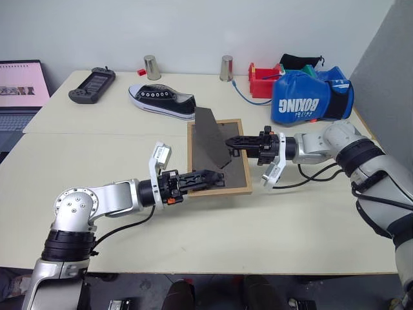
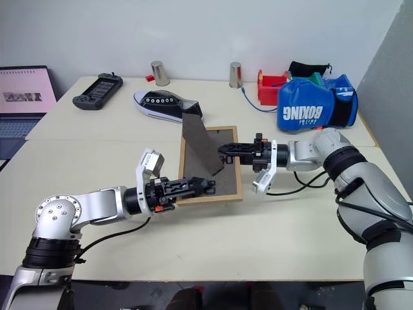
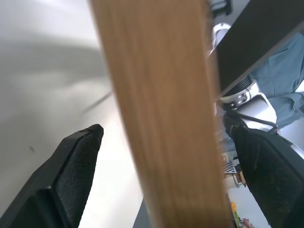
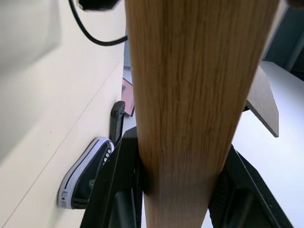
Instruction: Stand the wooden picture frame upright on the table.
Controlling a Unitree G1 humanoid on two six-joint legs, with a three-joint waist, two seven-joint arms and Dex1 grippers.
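Head views: cream bench (image 1: 129,213) with a seam across it, against a pale wall. The wooden picture frame (image 1: 244,155) is face down mid-bench, dark back showing, fold-out stand (image 1: 210,135) raised. A shoe (image 1: 161,100), game controller (image 1: 92,84) and blue boxing glove (image 1: 311,95) lie at the far edge; the near bench is bare.

Left wrist view: left hand (image 3: 166,175) fingers spread wide either side of the wooden edge, not touching.

Right wrist view: right hand (image 4: 175,185) clamps the frame's edge.
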